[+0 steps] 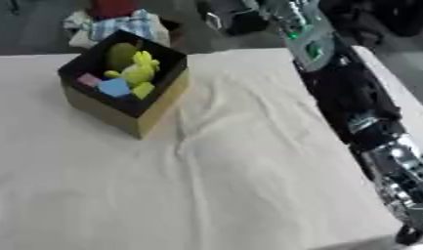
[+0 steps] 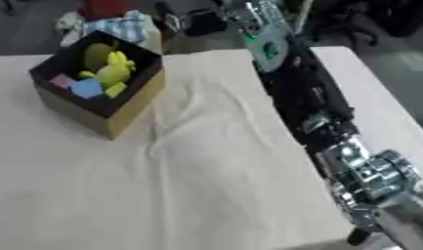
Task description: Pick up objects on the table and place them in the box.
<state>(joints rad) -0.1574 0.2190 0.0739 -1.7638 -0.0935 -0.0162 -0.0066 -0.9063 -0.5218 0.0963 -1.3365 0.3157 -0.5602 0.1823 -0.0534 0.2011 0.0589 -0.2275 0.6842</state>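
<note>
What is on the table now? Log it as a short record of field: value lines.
surface: table covered with wrinkled cream cloth
container: open square cardboard box with black lining, at far left
box contents: yellow-green soft toy, blue block, pink block
loose objects on cloth: none visible
right arm: black and silver robot arm along the right edge
right hand: at the top of the view, past the table's back edge
left hand: not visible

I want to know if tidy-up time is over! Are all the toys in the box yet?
It looks nearly or fully done. The box already holds a yellow-green toy, a blue block and a pink block. Nothing is being carried: only the right arm shows, lying along the cloth's right side. No loose toy shows on the white cloth, so nothing visible is left.
</note>
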